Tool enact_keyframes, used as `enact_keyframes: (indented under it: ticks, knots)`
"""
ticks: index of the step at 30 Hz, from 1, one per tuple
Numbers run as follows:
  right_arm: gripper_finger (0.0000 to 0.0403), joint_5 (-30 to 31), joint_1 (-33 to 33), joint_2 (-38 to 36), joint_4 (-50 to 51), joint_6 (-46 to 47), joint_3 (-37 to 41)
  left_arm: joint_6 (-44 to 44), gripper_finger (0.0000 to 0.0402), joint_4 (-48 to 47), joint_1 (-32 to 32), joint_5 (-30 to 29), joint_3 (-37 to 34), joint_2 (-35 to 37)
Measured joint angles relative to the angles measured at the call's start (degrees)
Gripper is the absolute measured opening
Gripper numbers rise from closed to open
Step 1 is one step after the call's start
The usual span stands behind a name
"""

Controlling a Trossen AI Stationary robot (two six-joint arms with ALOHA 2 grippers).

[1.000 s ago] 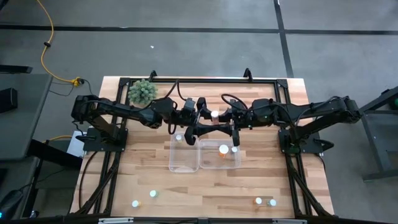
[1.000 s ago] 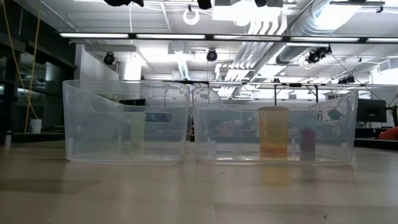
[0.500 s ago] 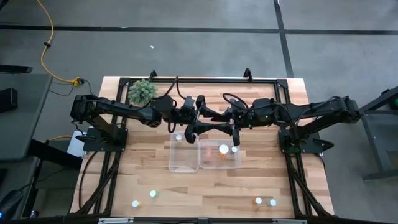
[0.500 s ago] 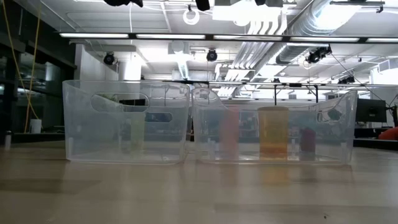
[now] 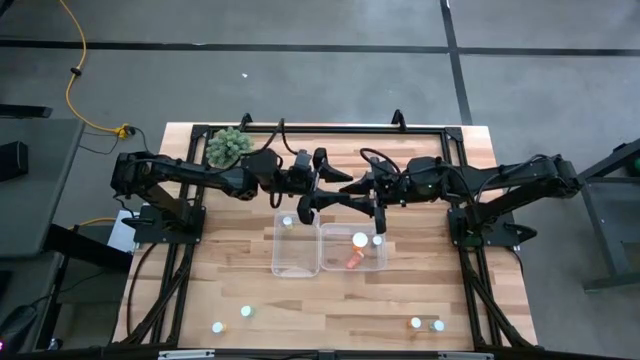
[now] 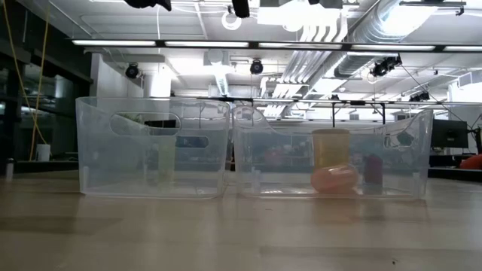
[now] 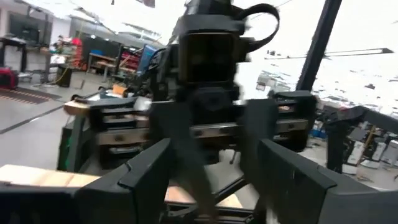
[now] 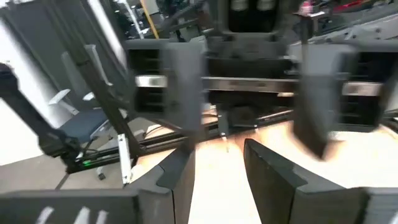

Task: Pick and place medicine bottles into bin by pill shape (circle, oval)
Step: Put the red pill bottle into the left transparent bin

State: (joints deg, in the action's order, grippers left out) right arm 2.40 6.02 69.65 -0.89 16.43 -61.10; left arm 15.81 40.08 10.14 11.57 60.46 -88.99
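Bright overhead strip lights (image 6: 248, 43), glare through the clear bins (image 6: 154, 147), wrist views motion-blurred (strongly), soft shadows

Down at worktop level, two clear bins stand side by side on the wooden worktop (image 6: 241, 233), their near walls almost touching at the middle. The left bin (image 6: 153, 147) has an oval handle cutout in its near wall, and a pale, blurred bottle (image 6: 166, 156) shows through it, upright. In the right bin (image 6: 331, 150) an orange bottle (image 6: 330, 150) stands upright, and right in front of it a second orange bottle (image 6: 335, 178) lies on its side on the bin floor. Just beside them, a small darker bottle (image 6: 373, 172) stands upright. Dark arm parts hang at the very top edge. Behind is a bright room with ceiling lights.
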Motion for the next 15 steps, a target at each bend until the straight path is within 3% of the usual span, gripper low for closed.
enact_keyframes:
  ticks: [7,15]
  knots:
    - [0.0129,-5.54,0.02,-1.17,2.47,0.06,-0.11,-3.23,0.0225,-7.86,4.34,0.69,-0.01,4.73]
    - [0.0129,-8.96,0.74,-2.97,3.93,-0.04,-0.31,-8.93,0.0225,-24.04,9.36,0.8,0.01,16.95]
